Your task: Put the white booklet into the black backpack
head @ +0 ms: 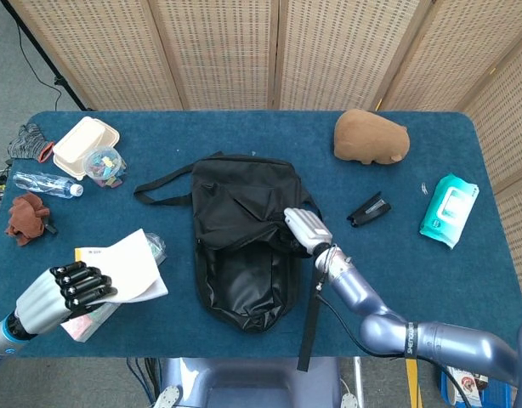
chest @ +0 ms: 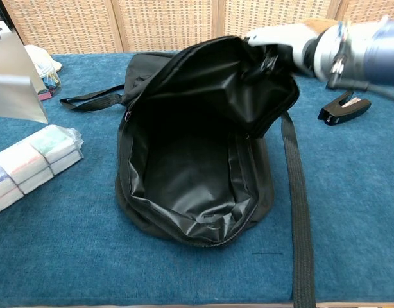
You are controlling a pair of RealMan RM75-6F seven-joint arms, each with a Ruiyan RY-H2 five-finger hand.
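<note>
The black backpack (head: pixel 244 246) lies mid-table with its mouth toward me, gaping wide open (chest: pixel 190 186). My right hand (head: pixel 307 230) grips the bag's upper flap at its right edge and holds it lifted (chest: pixel 277 40). My left hand (head: pixel 61 293) holds the white booklet (head: pixel 125 272) at the table's front left, above the packaged boxes. In the chest view the booklet (chest: pixel 14 80) shows at the far left edge, left of the bag; the left hand itself is out of that frame.
A pack of boxes (chest: pixel 30 160) lies left of the bag. A lunch box (head: pixel 85 144), clip jar (head: pixel 104 164), bottle (head: pixel 47 184) and brown cloth (head: pixel 26 218) sit back left. A plush toy (head: pixel 371 138), black stapler (head: pixel 368 209) and wipes pack (head: pixel 449 208) lie to the right. A strap (chest: pixel 298 205) trails right of the bag.
</note>
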